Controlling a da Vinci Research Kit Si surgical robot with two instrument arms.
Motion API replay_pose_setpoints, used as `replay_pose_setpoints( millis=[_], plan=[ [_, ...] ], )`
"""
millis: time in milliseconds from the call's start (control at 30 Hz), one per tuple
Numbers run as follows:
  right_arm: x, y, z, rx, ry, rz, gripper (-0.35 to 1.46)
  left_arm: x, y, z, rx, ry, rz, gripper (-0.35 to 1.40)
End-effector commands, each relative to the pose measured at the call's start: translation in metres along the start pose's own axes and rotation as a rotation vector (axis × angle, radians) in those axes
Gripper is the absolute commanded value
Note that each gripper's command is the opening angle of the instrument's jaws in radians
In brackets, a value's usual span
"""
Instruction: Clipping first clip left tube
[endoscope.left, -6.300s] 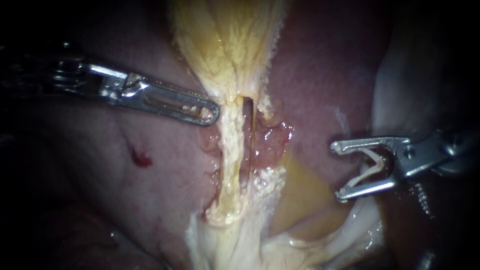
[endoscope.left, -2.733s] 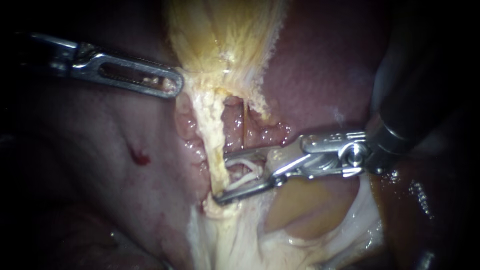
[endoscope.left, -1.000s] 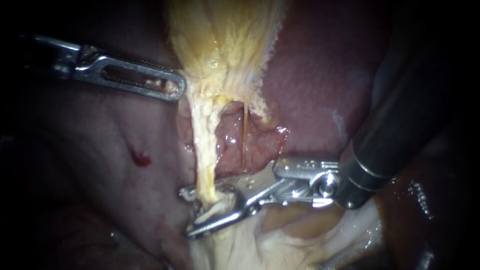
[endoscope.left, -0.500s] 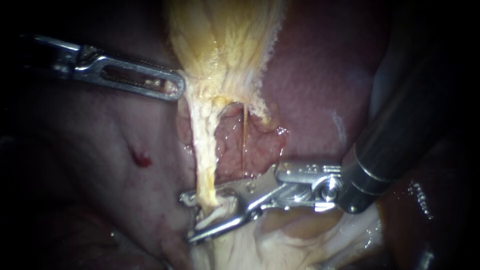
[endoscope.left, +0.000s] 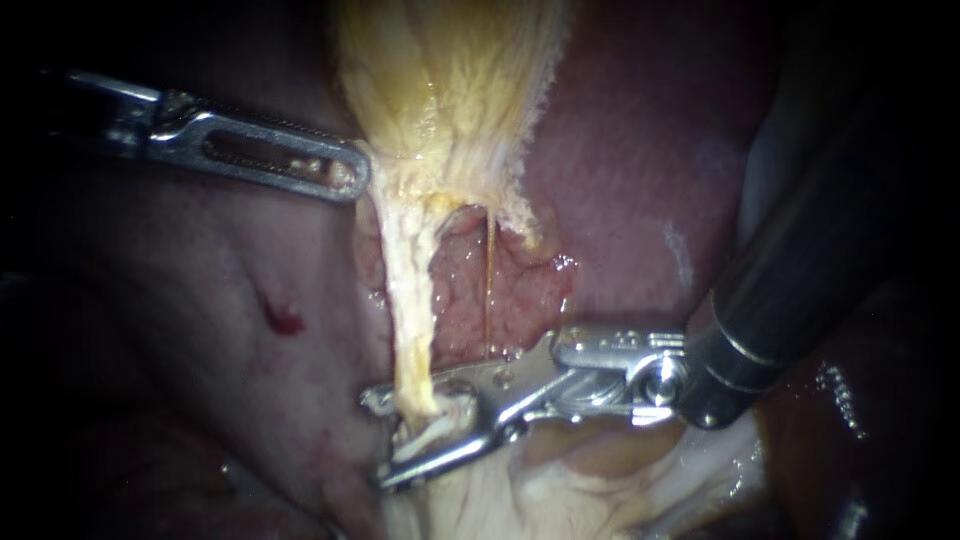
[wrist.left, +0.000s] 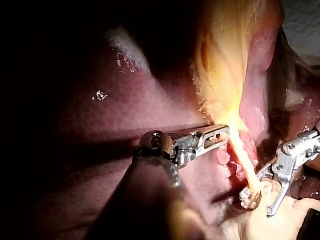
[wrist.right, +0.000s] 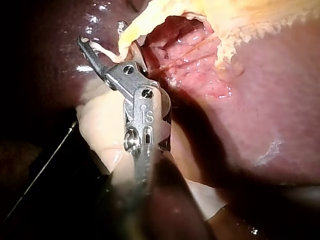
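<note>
Scarcely shifts from half a second ago: straddles left tube (endoscope.left: 405, 300) low, against liver (endoscope.left: 620, 180), with tool of right instrument (endoscope.left: 377, 441) unclenched, clip (endoscope.left: 430, 430) loaded. Handles soft, slippery, tearable; best taken squarely, low. Beyond, clenches gallbladder (endoscope.left: 450, 90) edge in tool of left instrument (endoscope.left: 345, 175).

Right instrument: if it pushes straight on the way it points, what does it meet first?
The left tube: it already sits between the right instrument's open jaws, so going on would seat it deeper against the loaded clip. Past the tips lies liver, though depth there is unclear.
</note>
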Motion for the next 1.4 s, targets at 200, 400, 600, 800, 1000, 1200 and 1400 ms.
replay_pose_setpoints(
  millis=[200, 400, 600, 800, 1000, 1200, 1400],
  plan=[
    [-0.0003, 0.0005, -0.0005, -0.001, 0.001, 0.001, 0.36, 0.0, 0.0, 0.0, 0.0, 0.0, 0.0, -0.33],
    [-0.0005, 0.0008, -0.0009, 0.0, 0.0, 0.0, 0.11, 0.0, 0.0, 0.0, 0.0, 0.0, 0.0, -0.33],
    [-0.0005, 0.0009, -0.001, 0.001, 0.003, 0.0, -0.02, 0.0, 0.0, 0.0001, 0.0, 0.0, 0.0, -0.33],
    [-0.0005, 0.0011, -0.0012, -0.018, -0.024, 0.002, -0.35, 0.0, 0.0, 0.0001, -0.001, 0.0, 0.0, -0.33],
    [-0.0006, 0.0013, -0.0018, -0.043, -0.09, 0.006, -0.35, 0.0, 0.0, 0.0001, -0.001, 0.0, 0.0, -0.33],
    [-0.0007, 0.0012, -0.0018, -0.044, -0.09, 0.005, -0.35, 0.0, 0.0, 0.0001, -0.001, 0.0, 0.0, -0.33],
    [-0.0006, 0.0011, -0.0019, -0.041, -0.091, 0.006, -0.35, 0.0, 0.0, 0.0001, -0.001, 0.0, 0.0, -0.33]
  ],
)
